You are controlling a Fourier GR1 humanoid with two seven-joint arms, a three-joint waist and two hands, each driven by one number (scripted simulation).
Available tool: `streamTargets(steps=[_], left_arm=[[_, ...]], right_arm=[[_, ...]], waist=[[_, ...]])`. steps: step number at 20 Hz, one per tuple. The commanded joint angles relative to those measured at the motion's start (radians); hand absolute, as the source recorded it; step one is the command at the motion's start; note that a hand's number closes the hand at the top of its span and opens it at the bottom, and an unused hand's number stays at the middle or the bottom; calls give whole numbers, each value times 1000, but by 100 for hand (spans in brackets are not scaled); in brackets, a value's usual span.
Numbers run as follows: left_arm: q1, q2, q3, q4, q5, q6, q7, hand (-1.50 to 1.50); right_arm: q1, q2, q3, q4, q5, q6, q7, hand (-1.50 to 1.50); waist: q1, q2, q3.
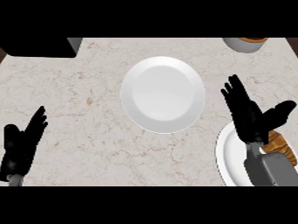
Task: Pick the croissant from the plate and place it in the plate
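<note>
right hand (253, 117) open above croissant (281, 146)

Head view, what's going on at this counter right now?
The robot's right hand is open above the near plate at the right, where the croissant lies, partly hidden by the forearm. Its fingers are straight, so nothing is grasped yet. The white plate in the middle of the counter holds nothing. The left hand rests open at the lower left.
</note>
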Motion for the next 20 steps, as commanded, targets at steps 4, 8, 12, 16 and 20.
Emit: streamTargets(steps=[4,8,12,16,20], left_arm=[[-44,-58,16,10,-30,-48,-172,0],[-45,-49,10,-31,-12,-79,-169,0],[-83,-70,70,82,12,-164,-282,0],[-34,-92,66,65,-2,-187,-323,0],[-5,-83,69,42,-16,-212,-318,0]], right_arm=[[-14,-114,193,-127,129,203,-6,150],[-122,-388,141,-155,477,122,-160,150],[167,-230,149,-153,457,33,-513,-150],[330,-290,107,-169,469,48,-731,-150],[433,-331,11,-205,496,-28,-793,-150]], waist=[[-23,22,22],[-52,-11,13],[-46,28,26],[-34,24,26],[-29,23,26]])
